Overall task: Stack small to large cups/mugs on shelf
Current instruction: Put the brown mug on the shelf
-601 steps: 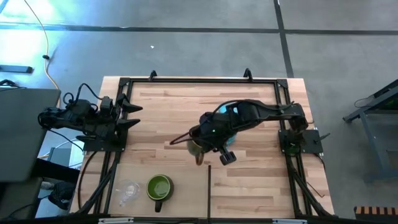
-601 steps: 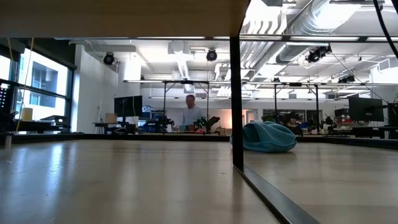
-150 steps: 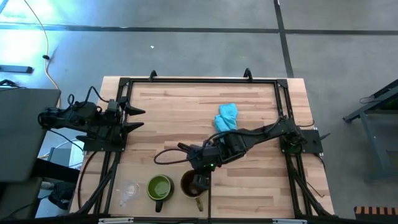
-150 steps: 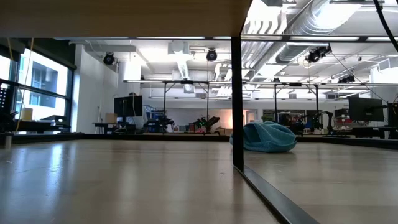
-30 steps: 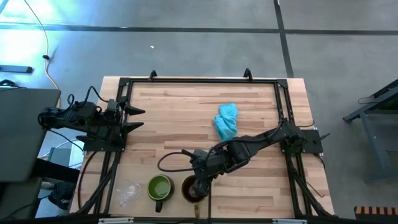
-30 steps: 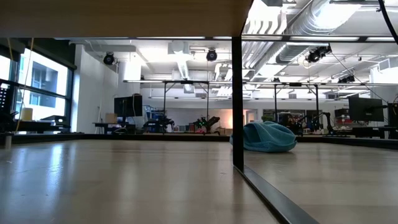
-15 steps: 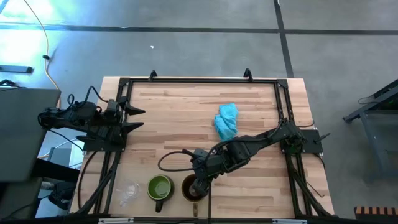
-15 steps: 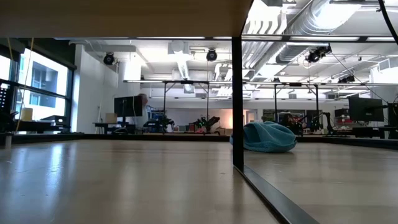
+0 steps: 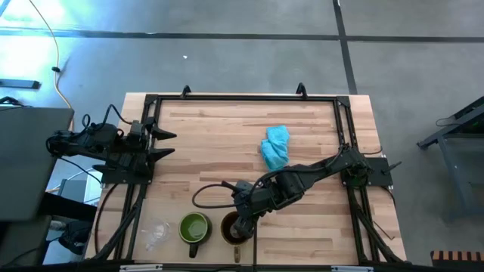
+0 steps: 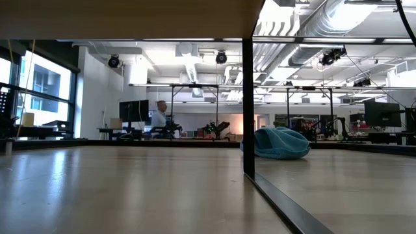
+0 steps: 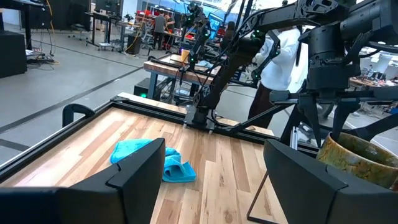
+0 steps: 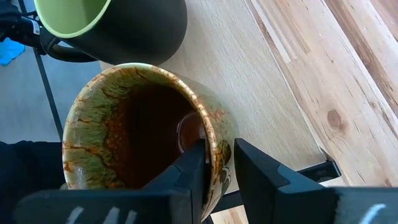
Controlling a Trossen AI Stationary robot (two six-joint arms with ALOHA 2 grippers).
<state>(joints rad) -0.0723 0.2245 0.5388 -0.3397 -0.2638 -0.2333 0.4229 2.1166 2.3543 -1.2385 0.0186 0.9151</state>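
Brown mug [image 12: 143,134] stood on the shelf [image 9: 227,136] near its front edge, just beside the green mug [image 9: 193,227]; the right gripper [image 12: 216,163] pinched its rim. Left gripper [image 11: 208,177], fingers spread, waited at the table's left side.

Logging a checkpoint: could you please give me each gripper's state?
Left gripper: open, empty.
Right gripper: shut on the glazed brown ceramic mug's rim.

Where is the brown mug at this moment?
In the high view, the brown mug stands at the table's near edge, immediately right of the green mug. The right gripper pinches its rim.
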